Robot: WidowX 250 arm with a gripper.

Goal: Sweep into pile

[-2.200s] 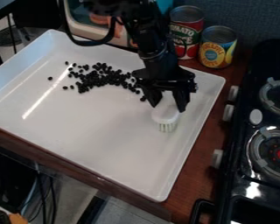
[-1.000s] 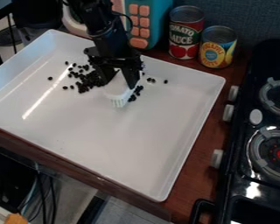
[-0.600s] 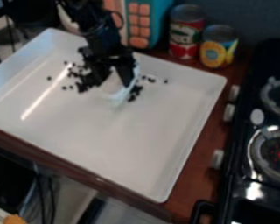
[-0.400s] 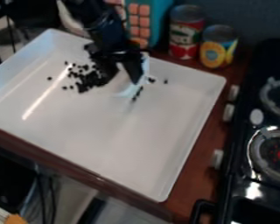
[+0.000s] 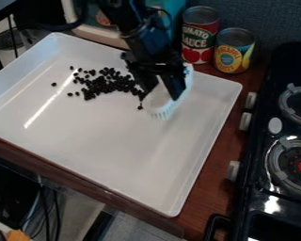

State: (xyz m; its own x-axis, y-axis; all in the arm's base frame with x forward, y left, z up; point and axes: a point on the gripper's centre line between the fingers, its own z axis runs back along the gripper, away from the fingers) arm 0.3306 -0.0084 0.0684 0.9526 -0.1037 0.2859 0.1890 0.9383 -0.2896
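Pinching the white brush (image 5: 161,109), your hand (image 5: 159,96) hangs over the far right part of the white tray (image 5: 128,155). The black beans (image 5: 105,84) lie in a loose cluster just left of the brush.

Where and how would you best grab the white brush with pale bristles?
Probably by its smooth white body, above the bristles, coming down from above with one finger on either side, much as the black two-finger gripper holds it now. The bristles face down toward the white rectangular tray, so a grip up there should leave them free to sweep.
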